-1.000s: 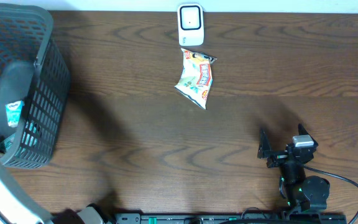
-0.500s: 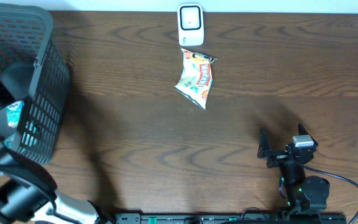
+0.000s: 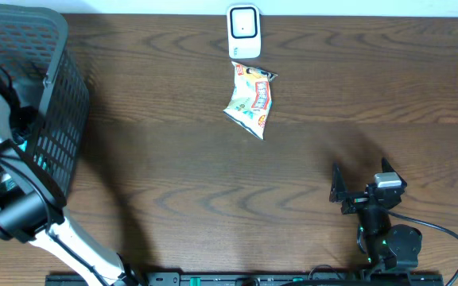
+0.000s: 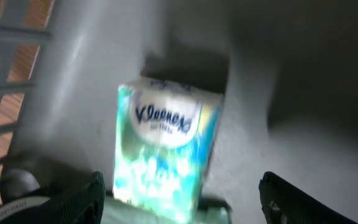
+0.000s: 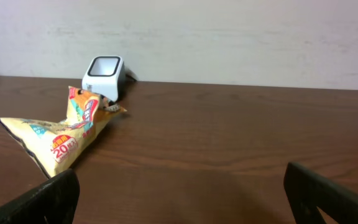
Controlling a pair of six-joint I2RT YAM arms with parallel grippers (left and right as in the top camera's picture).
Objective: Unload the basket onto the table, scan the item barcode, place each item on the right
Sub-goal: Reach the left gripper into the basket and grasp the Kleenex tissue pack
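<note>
— Where is the tissue pack (image 4: 163,134)?
— Inside the basket (image 3: 54,119), between the spread fingers of the left gripper (image 4: 182,193) — jaws apart, not clamped on it.
— And the right gripper (image 5: 179,196)?
— Wide open, empty, facing the snack bag (image 3: 250,99) just beside the scanner (image 3: 244,32).

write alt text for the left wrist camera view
A blurred teal and white Kleenex tissue pack lies inside a grey plastic basket, framed by the open dark fingers of the left gripper, which do not touch it. The basket's slatted wall runs down the left edge, with the brown table showing through.
</note>
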